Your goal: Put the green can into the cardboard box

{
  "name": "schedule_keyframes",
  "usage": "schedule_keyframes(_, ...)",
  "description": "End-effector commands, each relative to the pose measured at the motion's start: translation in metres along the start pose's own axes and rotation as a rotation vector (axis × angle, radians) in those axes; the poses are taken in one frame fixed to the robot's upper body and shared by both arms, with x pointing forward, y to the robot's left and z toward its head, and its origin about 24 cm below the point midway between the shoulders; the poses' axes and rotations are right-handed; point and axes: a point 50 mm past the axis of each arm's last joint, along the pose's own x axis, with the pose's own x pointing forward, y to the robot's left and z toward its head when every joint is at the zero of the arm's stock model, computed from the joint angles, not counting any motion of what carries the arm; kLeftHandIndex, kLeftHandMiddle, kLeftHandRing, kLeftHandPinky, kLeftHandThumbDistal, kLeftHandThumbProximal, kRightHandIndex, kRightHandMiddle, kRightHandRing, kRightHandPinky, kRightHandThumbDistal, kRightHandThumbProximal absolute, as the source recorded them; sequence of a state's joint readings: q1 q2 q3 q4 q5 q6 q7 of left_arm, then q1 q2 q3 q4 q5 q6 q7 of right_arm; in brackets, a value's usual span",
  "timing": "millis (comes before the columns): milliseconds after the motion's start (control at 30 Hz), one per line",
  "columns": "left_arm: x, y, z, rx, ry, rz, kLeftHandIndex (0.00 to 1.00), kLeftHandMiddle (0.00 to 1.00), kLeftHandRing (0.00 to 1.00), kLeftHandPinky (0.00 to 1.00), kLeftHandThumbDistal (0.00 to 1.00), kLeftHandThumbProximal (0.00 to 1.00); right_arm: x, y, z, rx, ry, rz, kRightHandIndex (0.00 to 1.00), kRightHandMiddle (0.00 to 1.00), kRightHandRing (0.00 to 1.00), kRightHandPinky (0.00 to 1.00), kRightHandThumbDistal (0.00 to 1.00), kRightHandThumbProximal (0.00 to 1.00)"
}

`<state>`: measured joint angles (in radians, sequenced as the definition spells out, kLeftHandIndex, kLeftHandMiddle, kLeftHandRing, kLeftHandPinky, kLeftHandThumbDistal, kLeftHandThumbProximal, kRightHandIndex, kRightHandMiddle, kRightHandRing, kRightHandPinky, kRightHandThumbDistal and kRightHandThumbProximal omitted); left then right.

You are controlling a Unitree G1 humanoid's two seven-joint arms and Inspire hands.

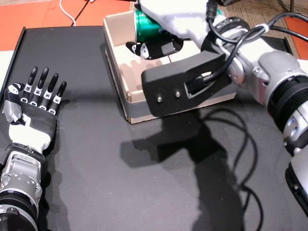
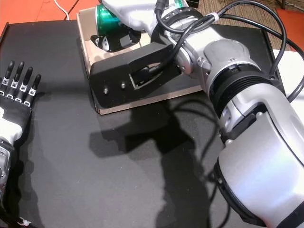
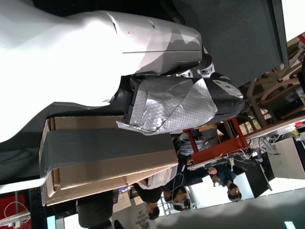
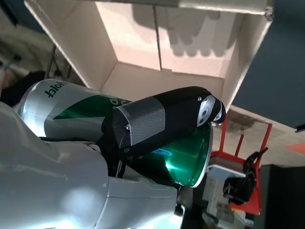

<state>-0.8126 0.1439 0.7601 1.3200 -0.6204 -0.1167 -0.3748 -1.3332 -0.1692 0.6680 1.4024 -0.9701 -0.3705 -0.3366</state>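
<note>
Two hands visible. Right hand clamped on green can, thumb wrapped across can body; can lying sideways, held above open interior of cardboard box at far end. Left hand held just above black table, fingers straight and slightly apart, holding nothing, well apart from box.
</note>
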Motion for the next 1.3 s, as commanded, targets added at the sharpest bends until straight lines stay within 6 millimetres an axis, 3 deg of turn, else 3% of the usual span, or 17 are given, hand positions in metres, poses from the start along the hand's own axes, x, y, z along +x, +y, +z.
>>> schedule_keyframes(0,-0.0032,0.0064,-0.0049,0.007,0.016,0.028,0.67,0.58,0.66,0.75,0.00,0.90,-0.0003,-0.0035,-0.0020,-0.021,-0.003,-0.038,0.00,0.05,0.13,0.30,0.58,0.19)
schedule_keyframes(100,-0.0033,0.0060,-0.0054,0.003,0.015,0.021,0.70,0.59,0.68,0.77,0.00,0.93,-0.0015,-0.0024,-0.0013,-0.029,-0.012,-0.065,0.00,0.07,0.22,0.25,0.54,0.27)
schedule_keyframes(167,-0.0033,0.0059,-0.0056,0.007,0.015,0.022,0.68,0.58,0.67,0.75,0.00,0.94,-0.0019,-0.0022,-0.0011,-0.045,-0.017,-0.084,0.01,0.12,0.31,0.25,0.58,0.29)
schedule_keyframes(200,-0.0032,0.0058,-0.0057,0.009,0.016,0.025,0.67,0.57,0.67,0.75,0.00,0.94,-0.0017,-0.0020,-0.0013,-0.053,-0.014,-0.076,0.13,0.26,0.47,0.35,0.49,0.37)
schedule_keyframes(233,-0.0031,0.0058,-0.0058,0.008,0.016,0.028,0.67,0.57,0.66,0.75,0.00,0.94,-0.0017,-0.0018,-0.0014,-0.062,-0.014,-0.069,0.25,0.37,0.56,0.45,0.59,0.44)
schedule_keyframes(267,-0.0030,0.0057,-0.0058,0.007,0.017,0.031,0.66,0.56,0.66,0.75,0.00,0.93,-0.0017,-0.0015,-0.0015,-0.068,-0.016,-0.063,0.33,0.39,0.54,0.51,0.56,0.46)
schedule_keyframes(333,-0.0031,0.0058,-0.0057,0.005,0.017,0.027,0.68,0.58,0.65,0.75,0.00,0.93,-0.0018,-0.0006,-0.0019,-0.077,-0.015,-0.049,0.43,0.44,0.55,0.62,0.62,0.55)
schedule_keyframes(367,-0.0031,0.0059,-0.0056,0.001,0.017,0.026,0.68,0.58,0.65,0.75,0.00,0.93,-0.0018,0.0002,-0.0025,-0.084,-0.011,-0.034,0.50,0.49,0.59,0.65,0.62,0.63)
schedule_keyframes(433,-0.0029,0.0055,-0.0056,-0.002,0.014,0.030,0.68,0.58,0.65,0.76,0.00,0.94,-0.0019,0.0012,-0.0034,-0.104,-0.007,-0.012,0.64,0.60,0.64,0.69,0.64,0.71)
schedule_keyframes(500,-0.0027,0.0050,-0.0056,-0.007,0.011,0.029,0.68,0.58,0.66,0.78,0.00,0.96,-0.0022,0.0020,-0.0043,-0.117,-0.006,0.002,0.72,0.66,0.66,0.71,0.63,0.71)
schedule_keyframes(667,-0.0029,0.0054,-0.0049,-0.009,0.011,0.023,0.69,0.58,0.66,0.75,0.00,0.98,-0.0030,0.0030,-0.0061,-0.109,0.003,0.012,0.77,0.73,0.74,0.74,0.68,0.74)
schedule_keyframes(1067,-0.0029,0.0062,-0.0032,-0.016,0.006,0.022,0.68,0.58,0.68,0.76,0.00,0.95,-0.0031,0.0034,-0.0075,-0.080,0.017,0.034,0.79,0.77,0.76,0.76,0.66,0.73)
schedule_keyframes(1267,-0.0027,0.0059,-0.0030,-0.003,0.006,0.028,0.69,0.57,0.67,0.75,0.00,0.95,-0.0031,0.0030,-0.0086,-0.096,0.022,0.036,0.78,0.78,0.77,0.80,0.67,0.77)
